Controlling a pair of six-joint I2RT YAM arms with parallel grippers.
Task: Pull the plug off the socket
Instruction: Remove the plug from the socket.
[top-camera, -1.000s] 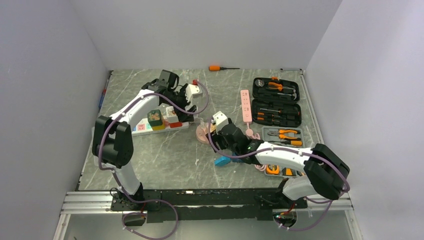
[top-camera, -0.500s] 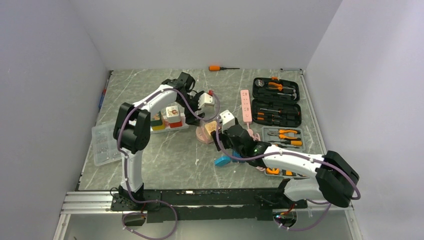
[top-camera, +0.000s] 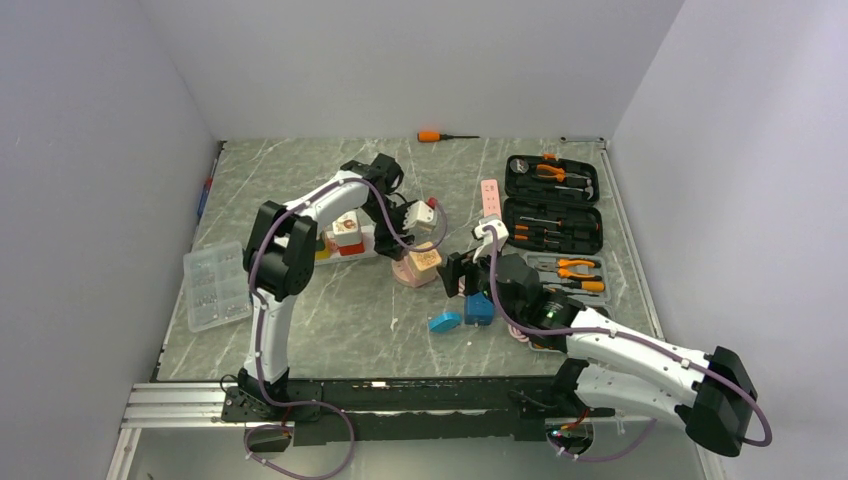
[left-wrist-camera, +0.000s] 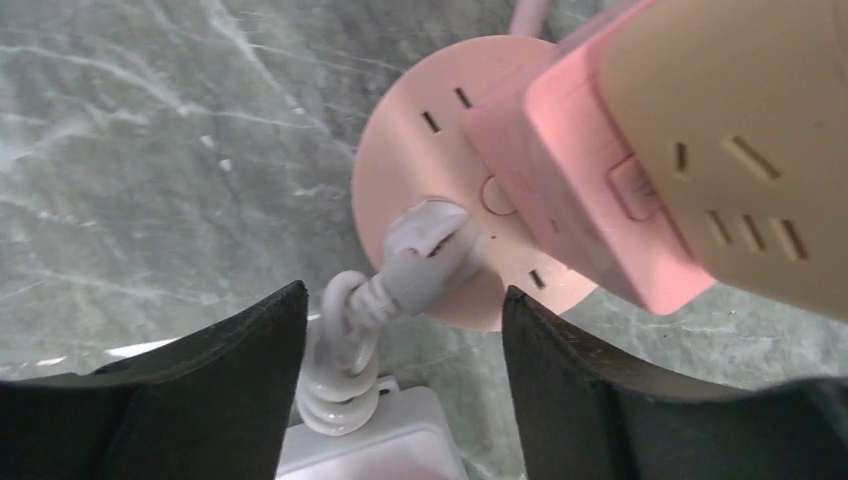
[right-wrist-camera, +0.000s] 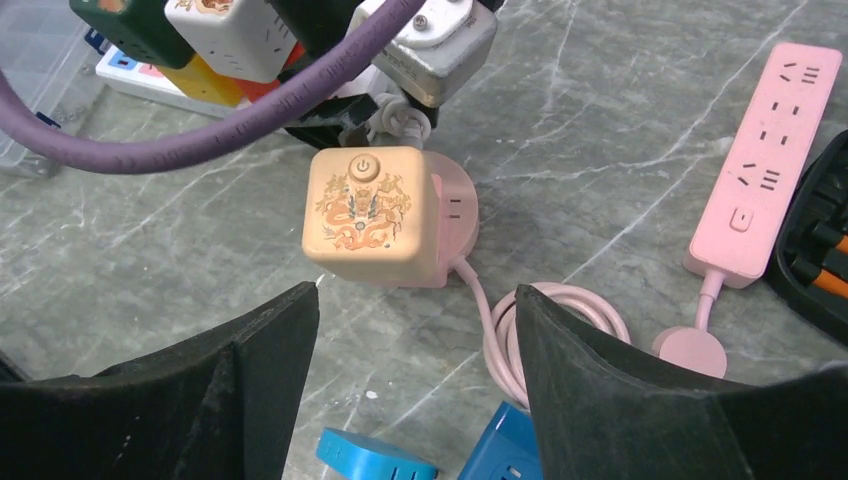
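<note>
I had the left gripper (left-wrist-camera: 400, 300) spread open, holding nothing, astride the small white plug (left-wrist-camera: 425, 250) seated in the round pink plastic socket (left-wrist-camera: 420, 150). The right gripper (right-wrist-camera: 415, 295) hung open and empty just beside that socket.

A round, flat, pale pink socket (left-wrist-camera: 415, 165) lies face up on the grey-green marbled table (left-wrist-camera: 150, 150), near its middle. Its face shows pairs of slots and a small round button at the centre. A white plug (left-wrist-camera: 432, 248) sits against the face near the rim, leaning a little; whether its pins are fully in cannot be seen. A thick white cord (left-wrist-camera: 345, 345), bunched in tight loops, runs off the plug's back. A pink and cream cube adapter (left-wrist-camera: 650, 130) covers the socket's other half. A pink cable (right-wrist-camera: 486, 320) leaves the socket's rim and coils just beside it.
</note>
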